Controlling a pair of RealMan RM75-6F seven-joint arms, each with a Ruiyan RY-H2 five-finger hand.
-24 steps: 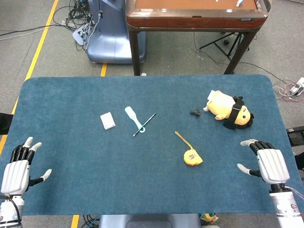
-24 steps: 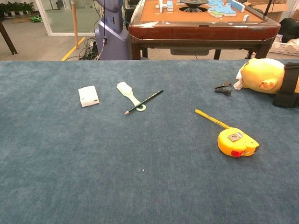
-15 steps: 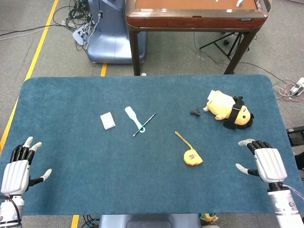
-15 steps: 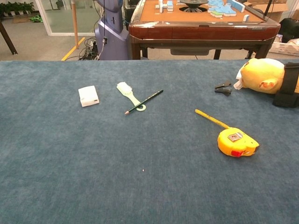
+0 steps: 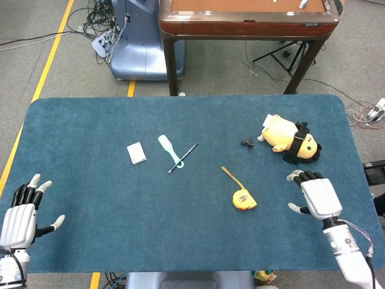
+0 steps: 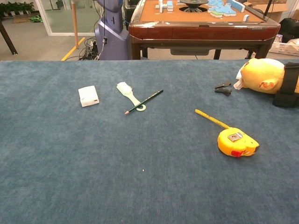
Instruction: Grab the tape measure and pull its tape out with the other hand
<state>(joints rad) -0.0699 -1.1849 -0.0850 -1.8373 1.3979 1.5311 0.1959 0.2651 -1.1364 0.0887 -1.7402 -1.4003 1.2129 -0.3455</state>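
Note:
A yellow tape measure lies on the blue table mat, right of centre, with a short length of yellow tape sticking out toward the far left. The chest view shows the same tape measure and its tape. My right hand hovers open to the right of it, fingers spread, a hand's width away. Near the mat's front left corner my left hand is open and holds nothing. Neither hand appears in the chest view.
A yellow plush toy lies behind my right hand, with a small black clip to its left. A white block, a pale green brush and a pencil lie left of centre. A wooden table stands beyond the mat.
My right hand has moved left and forward toward the tape measure. My left hand has barely shifted. The objects on the mat have not moved.

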